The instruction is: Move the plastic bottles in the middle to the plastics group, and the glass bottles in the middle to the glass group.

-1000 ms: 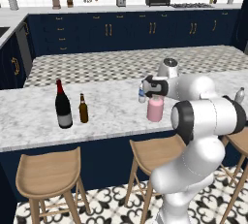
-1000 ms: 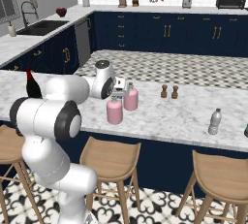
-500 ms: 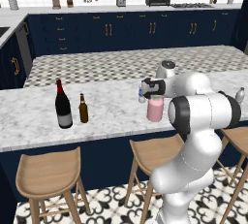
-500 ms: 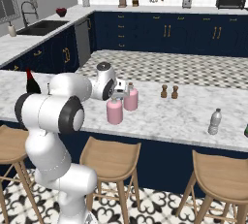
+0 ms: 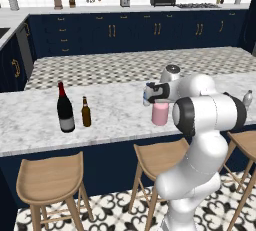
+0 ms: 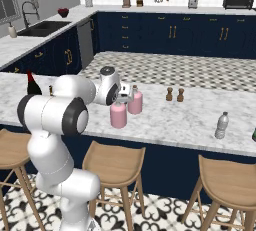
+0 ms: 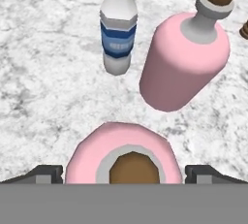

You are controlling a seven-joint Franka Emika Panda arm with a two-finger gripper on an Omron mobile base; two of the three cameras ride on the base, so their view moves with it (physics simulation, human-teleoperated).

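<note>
Since the earlier frame we see the hand has drawn nearer over the pink bottles, and our gripper (image 7: 124, 172) now hangs wide open, holding nothing, its fingertips (image 7: 46, 173) either side of the near pink bottle (image 7: 124, 157) at lower centre. The second pink bottle (image 7: 186, 63) stands upper right, the blue-labelled water bottle (image 7: 117, 31) at top centre. In the left base view, the wine bottle (image 5: 64, 108) and beer bottle (image 5: 86, 112) stand unmoved at left on the marble counter (image 5: 115, 117); the plain plastic bottle (image 6: 221, 125) is at right in the right base view.
</note>
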